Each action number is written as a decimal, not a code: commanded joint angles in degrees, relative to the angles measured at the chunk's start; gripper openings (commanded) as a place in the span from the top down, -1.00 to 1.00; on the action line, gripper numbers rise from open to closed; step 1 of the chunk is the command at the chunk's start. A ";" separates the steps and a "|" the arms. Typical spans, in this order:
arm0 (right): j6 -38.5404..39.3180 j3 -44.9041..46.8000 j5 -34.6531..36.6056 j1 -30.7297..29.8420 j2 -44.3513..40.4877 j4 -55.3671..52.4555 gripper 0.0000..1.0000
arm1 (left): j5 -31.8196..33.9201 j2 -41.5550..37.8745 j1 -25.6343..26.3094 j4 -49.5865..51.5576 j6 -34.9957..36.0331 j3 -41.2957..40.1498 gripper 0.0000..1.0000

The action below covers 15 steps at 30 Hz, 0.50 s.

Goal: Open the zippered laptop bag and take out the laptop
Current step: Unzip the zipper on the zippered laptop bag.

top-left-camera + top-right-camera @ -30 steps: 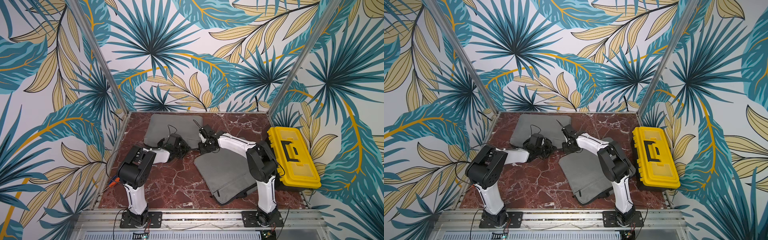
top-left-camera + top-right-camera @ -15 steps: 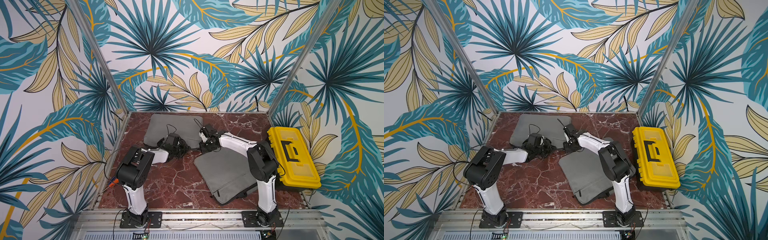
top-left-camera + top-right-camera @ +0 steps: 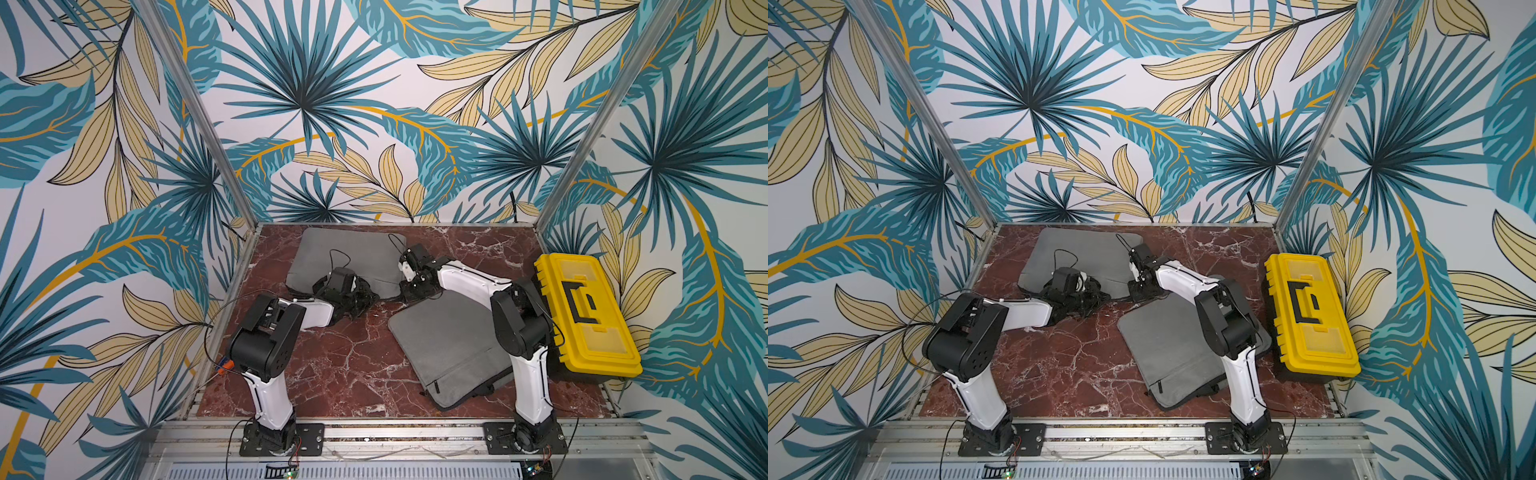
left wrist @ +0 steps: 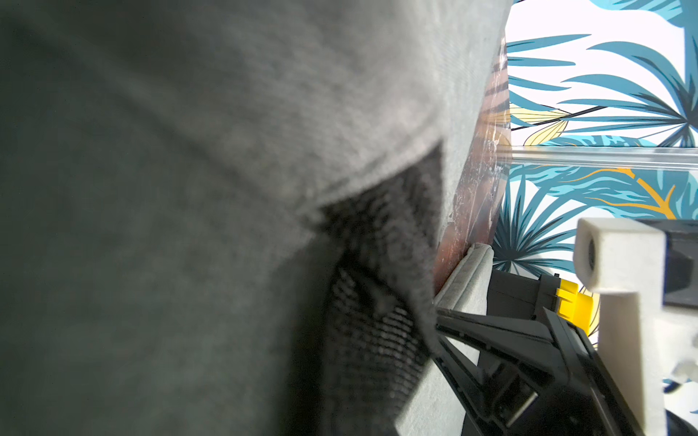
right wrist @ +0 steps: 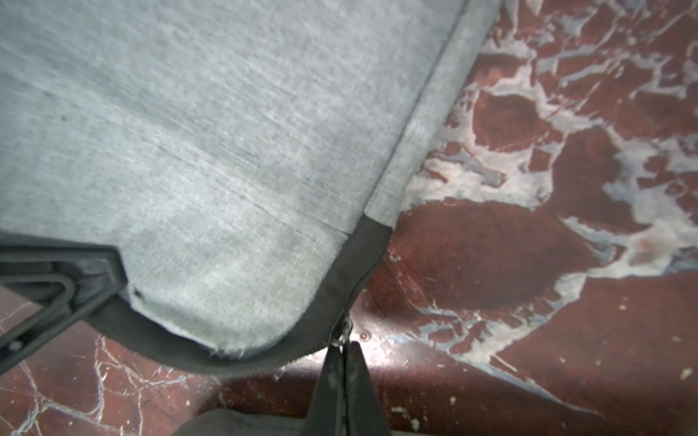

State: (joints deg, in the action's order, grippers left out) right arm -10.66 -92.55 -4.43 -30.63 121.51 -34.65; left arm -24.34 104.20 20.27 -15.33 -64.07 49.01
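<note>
Grey fabric laptop bag (image 5: 189, 132), zipper pull (image 5: 342, 333) in tight-pinched right claw (image 5: 342, 349), left claw (image 3: 370, 297) pressed together.

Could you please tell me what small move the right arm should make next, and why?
Probably draw the zipper pull round the corner along the dark track, away from the left claw. The right claw is shut on the pull at the corner of the laptop bag, while the left claw pins the gray edge.
</note>
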 commanded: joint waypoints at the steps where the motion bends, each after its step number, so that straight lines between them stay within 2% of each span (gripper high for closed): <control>1: 0.55 -1.87 7.01 2.79 2.23 -3.66 1.00 | -0.16 -2.38 -1.45 1.52 2.08 -1.97 1.00; 15: -0.68 -7.74 12.16 4.91 6.04 -4.88 1.00 | -0.51 -2.86 -1.86 1.54 2.36 -4.62 1.00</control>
State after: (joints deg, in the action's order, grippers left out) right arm -10.46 -99.02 -2.70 -29.17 125.60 -37.76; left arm -25.12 103.77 19.81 -17.50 -63.40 47.13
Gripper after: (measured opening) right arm 0.047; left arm 0.068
